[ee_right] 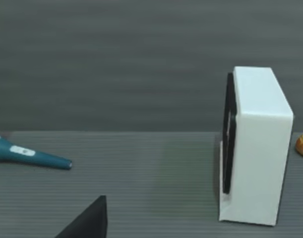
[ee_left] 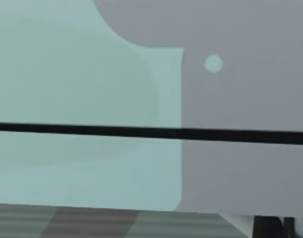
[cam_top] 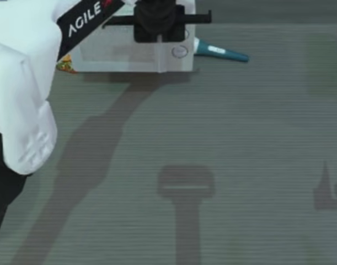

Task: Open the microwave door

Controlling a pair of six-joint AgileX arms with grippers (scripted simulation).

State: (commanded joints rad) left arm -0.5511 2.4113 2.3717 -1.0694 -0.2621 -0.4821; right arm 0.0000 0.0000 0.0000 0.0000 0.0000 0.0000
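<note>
Top view puts my left gripper (cam_top: 157,25) over the microwave (cam_top: 129,55) at the table's far edge, left of centre; whether its fingers are together or apart I cannot tell. The microwave door (cam_top: 116,52) looks shut or nearly so. I judge a slow arc about the hinge best, wrist square. Right of it lies a teal microphone (cam_top: 220,52). My right arm is out of sight.
</note>
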